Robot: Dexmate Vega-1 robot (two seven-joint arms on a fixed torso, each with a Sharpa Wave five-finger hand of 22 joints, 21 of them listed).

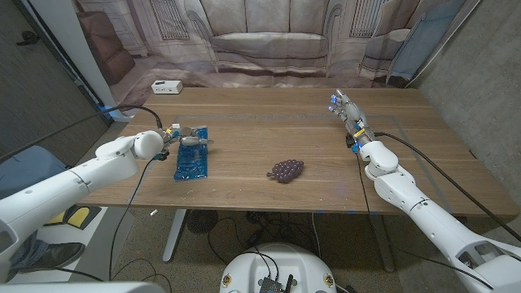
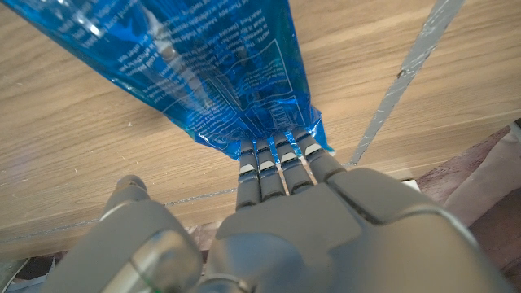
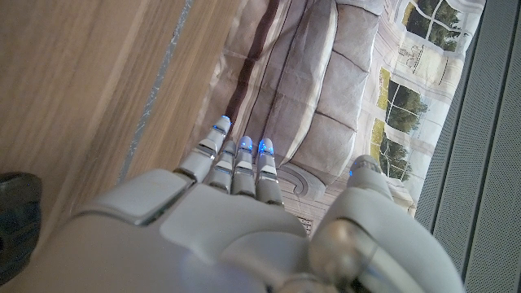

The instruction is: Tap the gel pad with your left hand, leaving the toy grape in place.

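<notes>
The blue gel pad (image 1: 192,160) lies on the left part of the wooden table (image 1: 269,122). My left hand (image 1: 186,137) is over the pad's far end. In the left wrist view its fingers (image 2: 277,159) bend down onto the edge of the gel pad (image 2: 203,65), with the tips hidden against it; it holds nothing. The dark purple toy grape (image 1: 286,169) sits near the table's middle, well to the right of the pad and untouched. My right hand (image 1: 348,110) is held over the far right of the table, fingers straight and empty, as the right hand (image 3: 236,212) also shows.
A white power strip (image 1: 166,86) lies at the far left corner, and a black cable (image 1: 138,109) runs by my left arm. A strip of grey tape (image 2: 407,73) crosses the wood near the pad. A printed sofa backdrop (image 1: 269,41) stands behind the table.
</notes>
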